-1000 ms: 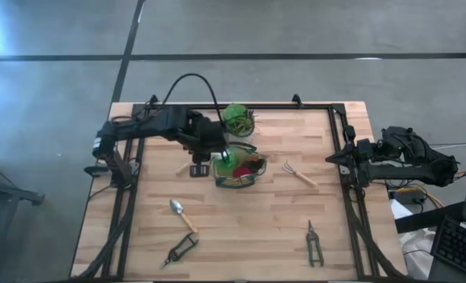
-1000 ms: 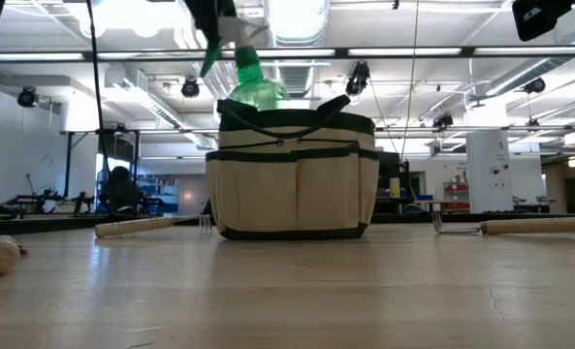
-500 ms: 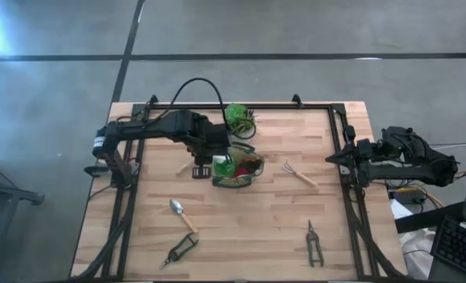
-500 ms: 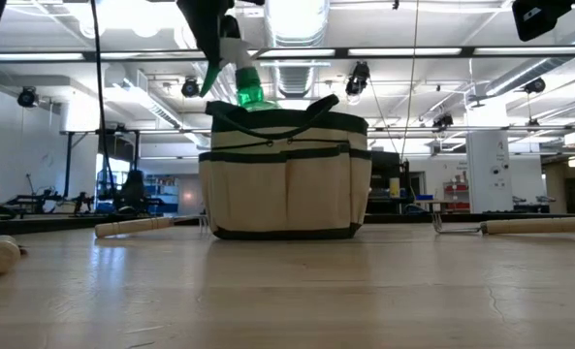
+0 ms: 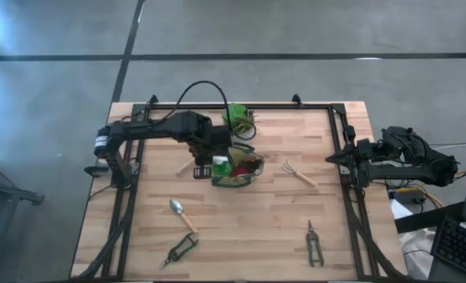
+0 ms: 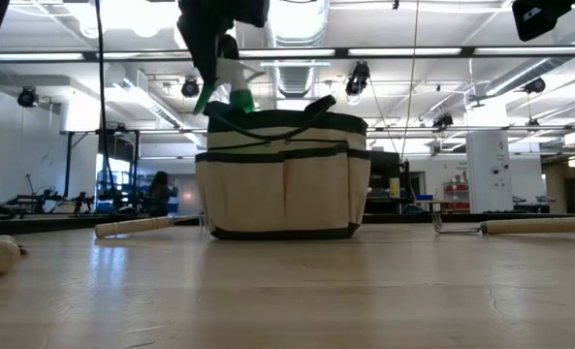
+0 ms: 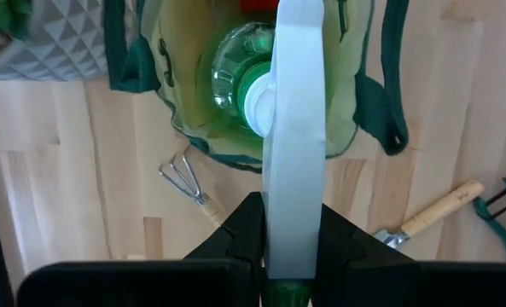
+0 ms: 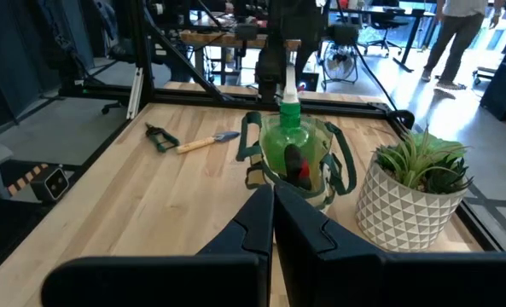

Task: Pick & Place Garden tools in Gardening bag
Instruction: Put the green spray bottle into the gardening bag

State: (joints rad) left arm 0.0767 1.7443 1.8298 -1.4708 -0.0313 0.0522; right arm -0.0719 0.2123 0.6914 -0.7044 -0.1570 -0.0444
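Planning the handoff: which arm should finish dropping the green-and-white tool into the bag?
Left. Its gripper already holds the green-and-white tool over the gardening bag; the right gripper waits at the table edge.

Soft matt fabric bag [image 6: 282, 174], glossy translucent plastic bottle [image 7: 246, 68], wood table [image 5: 248, 228]

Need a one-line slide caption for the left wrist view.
Left gripper lowers green-and-white spray bottle into tan fabric gardening bag on wooden table.
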